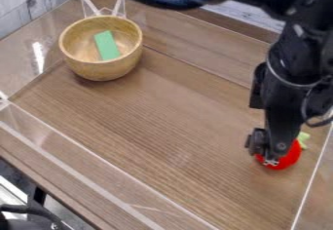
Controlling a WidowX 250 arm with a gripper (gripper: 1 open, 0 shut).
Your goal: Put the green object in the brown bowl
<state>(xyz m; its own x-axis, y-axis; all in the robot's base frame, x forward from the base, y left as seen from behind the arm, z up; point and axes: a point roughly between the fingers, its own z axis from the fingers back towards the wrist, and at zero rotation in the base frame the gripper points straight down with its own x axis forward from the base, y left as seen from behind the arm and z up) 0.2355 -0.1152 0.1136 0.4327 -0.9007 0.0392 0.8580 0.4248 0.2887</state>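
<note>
the green object (105,45) is seated in the bowl (101,51). the fingers (272,148) are spread wide over a red object (281,155) on the surface (156,107).

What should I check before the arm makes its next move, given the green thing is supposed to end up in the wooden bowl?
1. Green rectangular block inside the round light-brown wooden bowl: ok, it already lies in there.
2. Bowl upright on the wood-grain table: ok.
3. Black gripper free of the block: ok, it is at the far side of the table from the bowl.
4. Gripper open: ok, by its spread fingers, though the view is blurred.
5. Small red object under the gripper untouched: cannot tell, the fingers hide the contact.
6. Path back to the bowl free of things: ok.
</note>
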